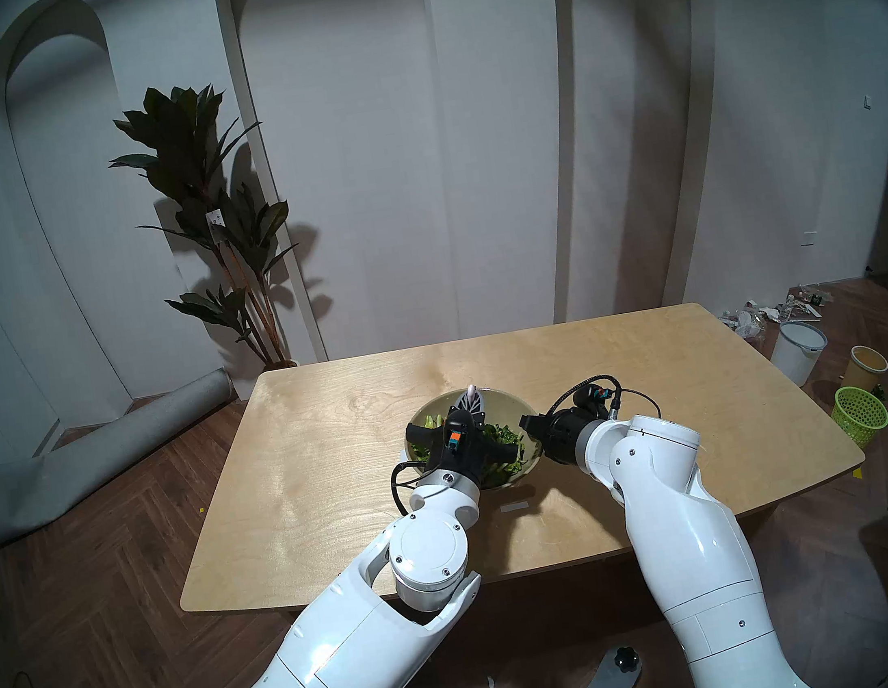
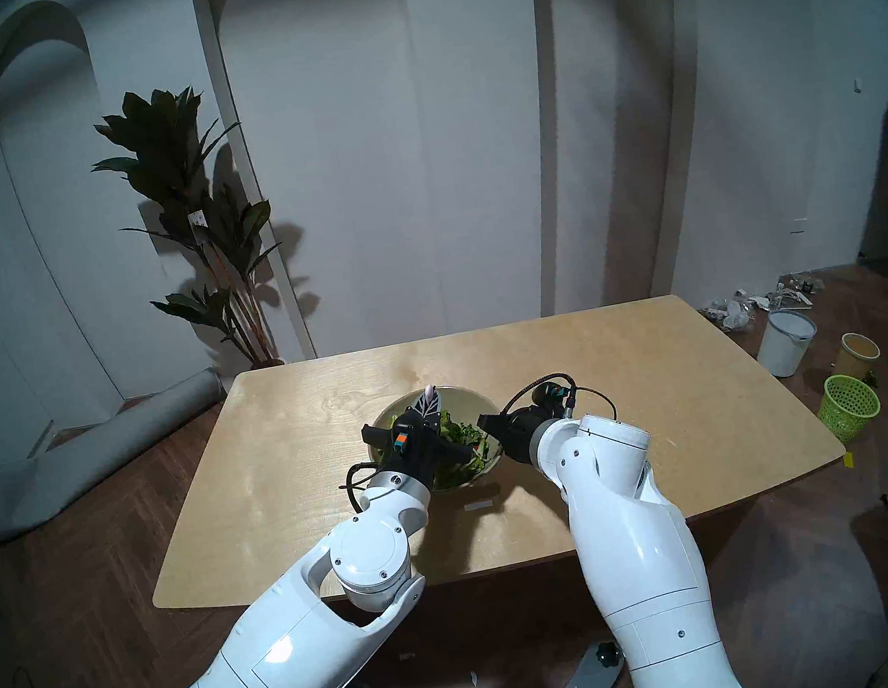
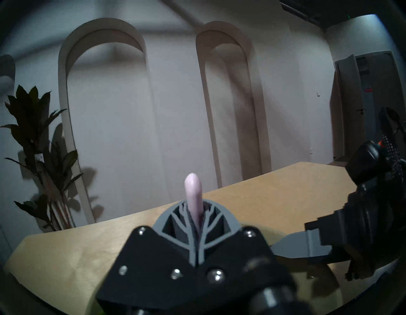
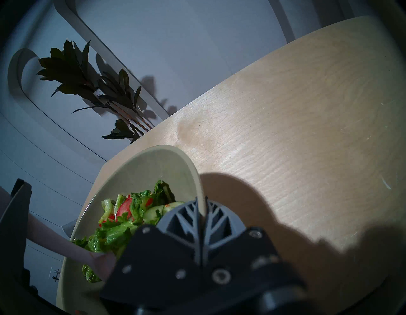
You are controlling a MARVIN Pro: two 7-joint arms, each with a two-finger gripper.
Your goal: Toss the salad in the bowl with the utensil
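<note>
The olive-beige bowl [image 1: 501, 403] [image 2: 466, 400] [image 4: 149, 169] stands mid-table, holding the salad [image 1: 500, 435] [image 2: 460, 432] [image 4: 123, 224] of green leaves and red pieces. My left gripper [image 1: 470, 408] [image 2: 428, 408] [image 3: 196, 211] hovers over the bowl, shut on the pale pink utensil [image 3: 193, 191]. The utensil's handle end [image 1: 471, 389] pokes up past the fingers. In the right wrist view its pale head [image 4: 66, 246] reaches down into the greens. My right gripper [image 1: 527, 425] [image 2: 484, 420] [image 4: 201, 211] is shut on the bowl's right rim, one finger inside and one outside.
The wooden table [image 1: 333, 464] has a small white label [image 1: 514, 507] in front of the bowl. On the floor lie a rolled grey mat [image 1: 105, 456] at the left, and a white bucket [image 1: 798, 350] and green mesh basket [image 1: 860, 413] at the right. A potted plant [image 1: 220, 224] stands behind.
</note>
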